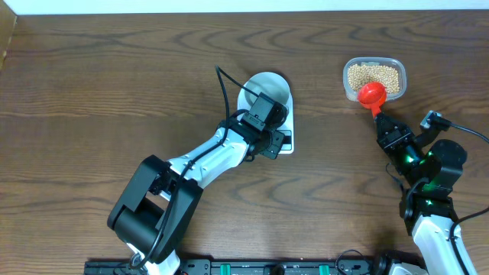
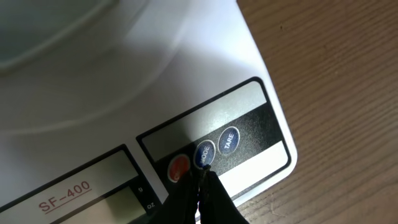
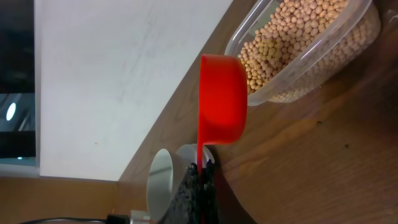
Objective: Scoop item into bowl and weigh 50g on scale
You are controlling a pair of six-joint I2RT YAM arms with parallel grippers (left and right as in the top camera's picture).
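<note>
Beside the clear tub (image 3: 298,87), right fingers (image 3: 191,186) pinch a round red scoop (image 3: 221,99).

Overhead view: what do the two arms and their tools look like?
The left arm has white links, black joints and a black cable arching over its wrist. The right arm is black up top with green lights, white below, also cabled. Both the left tool and right tool have dark, matte fingers.
</note>
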